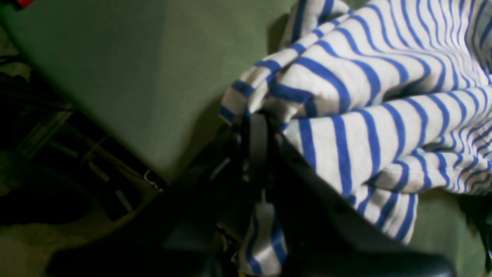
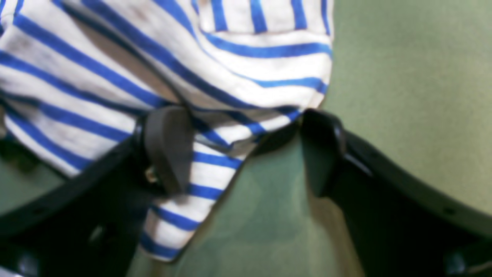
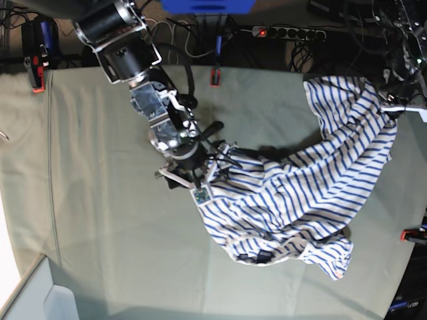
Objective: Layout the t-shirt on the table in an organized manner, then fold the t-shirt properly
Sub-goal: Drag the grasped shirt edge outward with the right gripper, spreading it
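T-shirt (image 3: 313, 180) crumpled toward table (image 3: 100, 220) right edge.

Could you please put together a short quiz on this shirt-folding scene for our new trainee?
1. True or false: the t-shirt lies flat and fully spread on the table.
2. Which one is clamped on the striped cloth? A) the left hand B) the right hand C) neither
3. Fill in: the right hand's jaws stand ___ at an edge of the t-shirt.
Key: 1 false, it is bunched and partly lifted; 2 A; 3 open.
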You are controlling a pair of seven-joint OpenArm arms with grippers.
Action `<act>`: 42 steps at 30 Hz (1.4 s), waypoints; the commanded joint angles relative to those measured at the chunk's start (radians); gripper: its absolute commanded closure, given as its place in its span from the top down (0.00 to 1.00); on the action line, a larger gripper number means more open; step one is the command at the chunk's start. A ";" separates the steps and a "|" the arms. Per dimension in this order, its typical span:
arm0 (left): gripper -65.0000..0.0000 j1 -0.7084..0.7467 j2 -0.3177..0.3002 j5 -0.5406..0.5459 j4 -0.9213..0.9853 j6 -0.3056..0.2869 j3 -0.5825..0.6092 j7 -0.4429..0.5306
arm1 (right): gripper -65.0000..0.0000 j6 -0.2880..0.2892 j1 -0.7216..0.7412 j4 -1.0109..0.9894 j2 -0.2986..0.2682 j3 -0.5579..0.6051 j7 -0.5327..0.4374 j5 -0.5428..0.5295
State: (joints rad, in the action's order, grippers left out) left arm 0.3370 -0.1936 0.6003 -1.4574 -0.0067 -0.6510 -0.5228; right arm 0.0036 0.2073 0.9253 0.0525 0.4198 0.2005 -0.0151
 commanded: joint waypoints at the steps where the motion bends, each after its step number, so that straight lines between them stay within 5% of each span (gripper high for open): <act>1: 0.01 -0.003 -0.014 0.004 -0.013 0.000 -0.003 0.017 | 0.47 0.005 0.021 0.002 0.008 0.003 -0.013 0.000; 5: 0.01 -0.005 -0.013 0.004 -0.013 0.000 -0.002 0.017 | 0.00 0.005 0.010 0.004 0.010 -0.003 -0.009 0.000; 10: 0.01 -0.005 0.004 0.005 -0.013 0.000 -0.006 0.017 | 0.00 0.005 -0.101 0.148 -0.019 -0.048 -0.009 -0.044; 16: 0.00 -0.006 0.013 0.005 -0.026 0.000 -0.002 0.017 | 0.00 0.005 -0.429 0.562 -0.127 -0.184 -0.016 -0.154; 22: 0.00 -0.034 0.029 0.005 -0.026 0.000 0.023 0.017 | 0.00 0.005 -0.668 0.726 -0.194 -0.250 -0.017 -0.165; 37: 0.01 -0.034 0.018 0.007 -0.029 0.000 0.017 0.017 | 0.00 0.005 -0.721 0.733 -0.208 -0.378 -0.019 -0.167; 42: 0.34 -0.043 0.018 0.007 -0.174 0.000 0.021 -0.101 | 0.00 0.005 -0.696 0.745 -0.214 -0.378 -0.019 -0.165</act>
State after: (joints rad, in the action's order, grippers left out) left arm 0.3027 -0.1638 0.5961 -1.6146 0.0002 -0.6266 -0.6426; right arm 0.0040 -0.4908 1.6466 -0.1528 0.0467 0.2092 -0.1837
